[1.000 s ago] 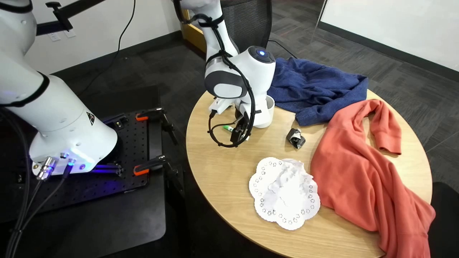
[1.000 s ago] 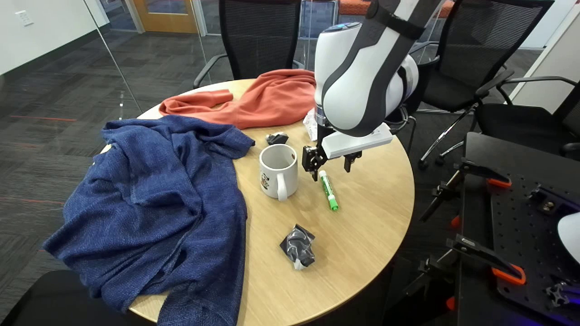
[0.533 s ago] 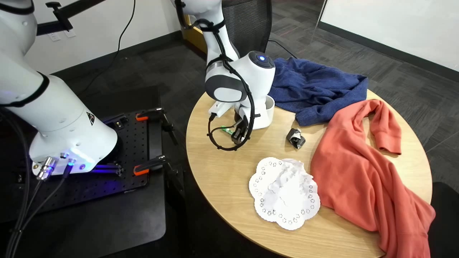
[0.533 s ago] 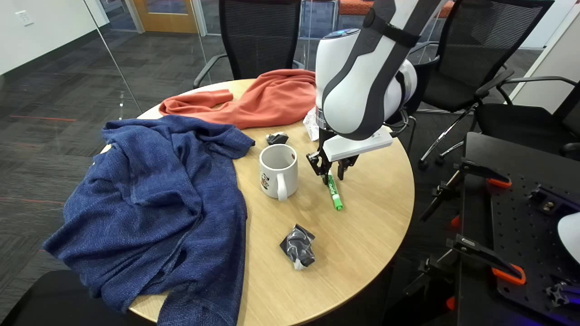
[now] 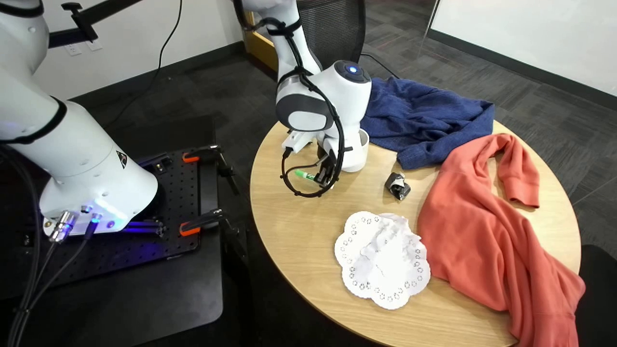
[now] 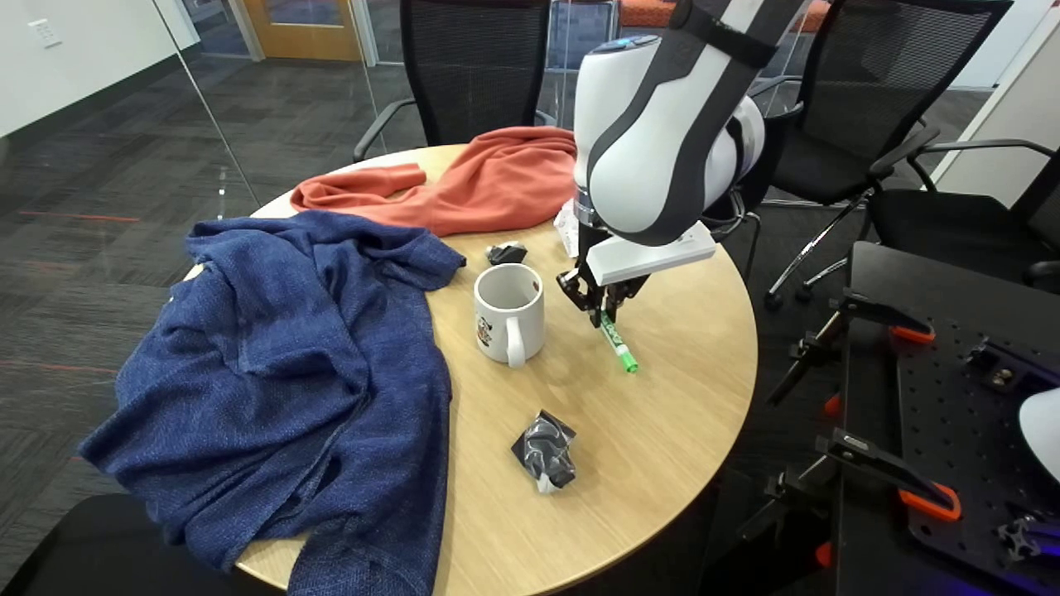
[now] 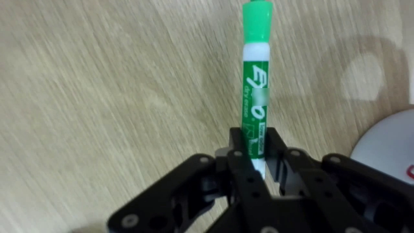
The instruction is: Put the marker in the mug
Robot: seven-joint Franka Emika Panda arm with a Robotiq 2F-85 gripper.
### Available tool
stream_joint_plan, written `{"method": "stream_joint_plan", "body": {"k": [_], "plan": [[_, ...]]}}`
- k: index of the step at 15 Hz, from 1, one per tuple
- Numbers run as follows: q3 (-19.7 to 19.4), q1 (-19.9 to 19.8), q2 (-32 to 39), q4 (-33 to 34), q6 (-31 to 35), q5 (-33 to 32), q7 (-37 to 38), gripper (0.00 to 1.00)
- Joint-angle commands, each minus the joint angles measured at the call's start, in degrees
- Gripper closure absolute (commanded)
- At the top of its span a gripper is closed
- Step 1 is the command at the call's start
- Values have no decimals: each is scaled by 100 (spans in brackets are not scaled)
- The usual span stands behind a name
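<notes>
The green and white marker (image 7: 255, 76) is pinched near its white end between the fingers of my gripper (image 7: 254, 140) in the wrist view. Its green cap points away from the jaws. In an exterior view the marker (image 6: 614, 338) slants down from the gripper (image 6: 604, 315), seemingly just off the tabletop. Beside the gripper stands the white mug (image 6: 511, 319), upright, its handle facing that camera. The mug (image 7: 385, 149) shows only partly at the right edge of the wrist view. The arm hides part of the mug (image 5: 364, 147) in an exterior view.
On the round table (image 5: 289, 226) lie a blue cloth (image 6: 281, 364), an orange garment (image 5: 482, 231) and a white doily (image 5: 385, 270). One dark crumpled wrapper (image 6: 507, 252) sits behind the mug, another dark wrapper (image 6: 546, 451) nearer that camera.
The gripper went down around the marker, shut on it, then rose slightly. The marker has turned a little, its cap swinging away from the mug's side. The mug has not moved.
</notes>
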Motion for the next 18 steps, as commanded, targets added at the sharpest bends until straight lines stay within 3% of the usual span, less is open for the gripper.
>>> {"method": "stream_joint_plan", "body": {"k": [1,6,8,13,18], "plan": [[-286,393,-1098,-774,48,-77,-76,95],[-755,869,-2542,-1494,-309,-923,-46,95],[-809,871,-3031,-1630,-464,-1435,5,95],[-416,502,-3919,-1602,-900,-2198,55,95],[107,304,-4375,-1451,-1088,-1862,-911,95]]}}
